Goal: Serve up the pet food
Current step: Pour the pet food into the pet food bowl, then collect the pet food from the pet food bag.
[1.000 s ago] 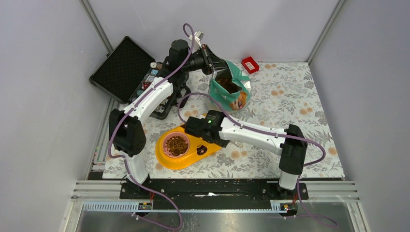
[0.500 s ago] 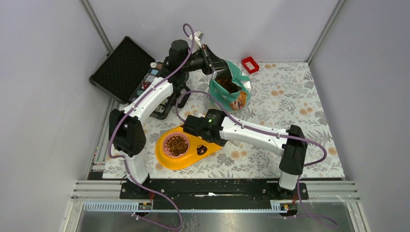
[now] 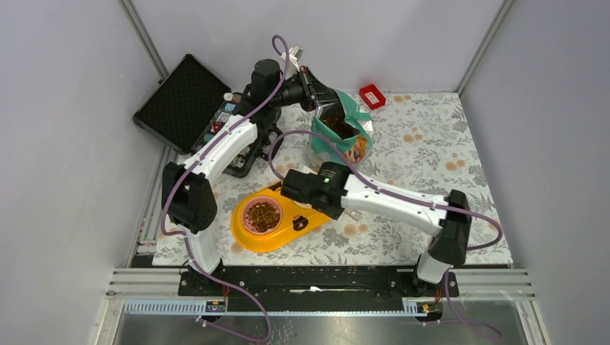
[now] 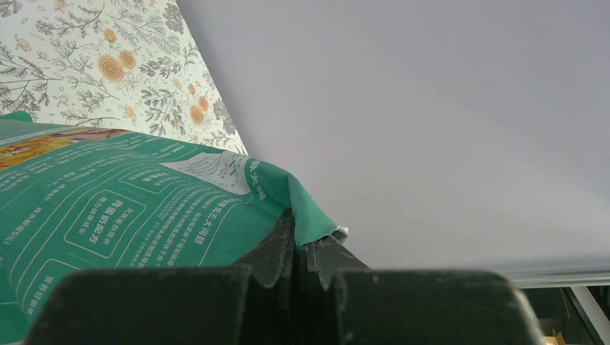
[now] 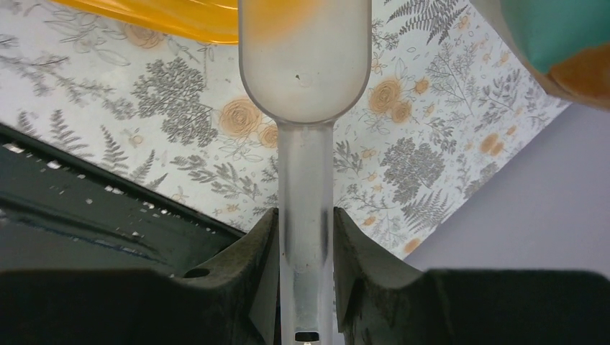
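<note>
While the left tool pinches it, the pouch stands — mouth up.

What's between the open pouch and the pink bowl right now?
Top view: the right gripper, shut on the scoop, and its purple cable.

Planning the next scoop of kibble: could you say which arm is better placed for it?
Right, probably: the right gripper grips the scoop by its handle, while the left gripper pinches the pouch rim, holding it open.
</note>
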